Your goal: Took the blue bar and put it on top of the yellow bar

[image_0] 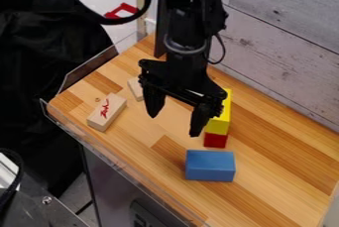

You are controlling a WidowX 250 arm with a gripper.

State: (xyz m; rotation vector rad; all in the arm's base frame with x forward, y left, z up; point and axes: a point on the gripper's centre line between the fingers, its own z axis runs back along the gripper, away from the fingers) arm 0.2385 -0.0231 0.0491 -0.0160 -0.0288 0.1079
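My gripper (173,121) hangs over the middle of the wooden table, its fingers spread apart with nothing between them. The blue bar (210,165) lies flat on the table, below and to the right of the gripper in the view. Behind the right finger, the yellow bar (220,121) rests on a red block (215,140); the arm's gripper hides part of the yellow bar's left side.
A pale wooden block with red writing (106,112) lies at the left, and another pale block (136,89) sits partly behind the gripper. A clear rim (119,154) runs along the table's front left edge. A plank wall (285,57) borders the back right.
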